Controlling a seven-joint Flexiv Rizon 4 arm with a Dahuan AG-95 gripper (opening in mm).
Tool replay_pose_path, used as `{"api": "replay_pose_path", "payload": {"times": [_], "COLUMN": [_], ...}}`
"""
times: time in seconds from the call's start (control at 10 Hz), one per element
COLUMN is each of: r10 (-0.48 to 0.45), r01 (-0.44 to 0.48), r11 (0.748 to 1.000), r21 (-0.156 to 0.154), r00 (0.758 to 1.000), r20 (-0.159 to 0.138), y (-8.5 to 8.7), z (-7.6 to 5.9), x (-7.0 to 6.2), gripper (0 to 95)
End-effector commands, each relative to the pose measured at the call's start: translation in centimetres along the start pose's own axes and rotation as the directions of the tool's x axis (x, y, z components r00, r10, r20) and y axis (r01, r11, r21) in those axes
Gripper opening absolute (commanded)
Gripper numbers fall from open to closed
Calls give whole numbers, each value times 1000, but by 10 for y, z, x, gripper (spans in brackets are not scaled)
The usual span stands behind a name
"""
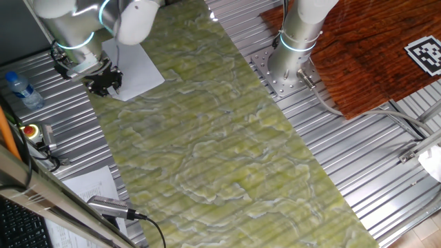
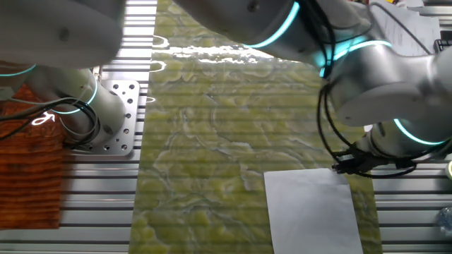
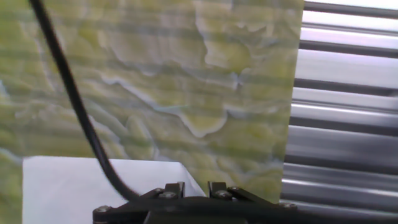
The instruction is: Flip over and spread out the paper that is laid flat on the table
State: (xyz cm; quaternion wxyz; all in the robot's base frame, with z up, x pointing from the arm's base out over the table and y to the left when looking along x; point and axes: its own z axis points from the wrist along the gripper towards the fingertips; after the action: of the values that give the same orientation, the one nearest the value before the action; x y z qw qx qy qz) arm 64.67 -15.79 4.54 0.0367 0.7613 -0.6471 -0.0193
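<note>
At the far left end of the tabletop (image 1: 227, 145), in one fixed view, I see the paper (image 1: 138, 71) lying flat on the green-yellow marbled surface, its near corner close to the tabletop's left edge. My hand (image 1: 105, 83) sits low at that corner, dark against the white sheet, with the arm's grey wrist just above it. Off the tabletop on the ribbed metal I can make out a water bottle (image 1: 19, 90), a printed sheet (image 1: 93, 184) and the arm's base (image 1: 293, 58) beside a reddish wood panel (image 1: 372, 52).

From the other fixed view, the paper (image 2: 311, 208) lies near the bottom of the picture on the right half of the tabletop (image 2: 212, 134), flat, its right side near the tabletop's edge. The hand (image 2: 344, 164) is at the sheet's upper right corner, mostly covered by the bulky arm joints, so I cannot tell from here whether it touches the sheet.

In the hand view, the paper (image 3: 99, 190) fills the lower left, one corner pointing towards the dark fingers (image 3: 173, 190) at the bottom edge. A black cable (image 3: 74, 99) hangs above the marbled tabletop (image 3: 186, 74). The fingers look nearly closed, perhaps at the paper's edge, but I cannot tell whether they hold it.
</note>
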Motion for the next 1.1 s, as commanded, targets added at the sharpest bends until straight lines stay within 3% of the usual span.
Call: {"api": "replay_pose_path", "payload": {"times": [0.1, 0.2, 0.4, 0.7, 1.1], "r10": [-45, -65, -82, -68, -65], "r01": [49, 69, 88, 74, 72], "r11": [994, 993, 992, 991, 991], "r21": [97, 94, 95, 108, 115], "r00": [998, 997, 994, 996, 996], "r20": [-44, -41, -71, -64, -64], "y": [3, 3, 3, 4, 4], "z": [-1, 0, 1, 12, 12], "x": [0, 0, 0, 1, 1], "gripper": [190, 190, 190, 190, 190]}}
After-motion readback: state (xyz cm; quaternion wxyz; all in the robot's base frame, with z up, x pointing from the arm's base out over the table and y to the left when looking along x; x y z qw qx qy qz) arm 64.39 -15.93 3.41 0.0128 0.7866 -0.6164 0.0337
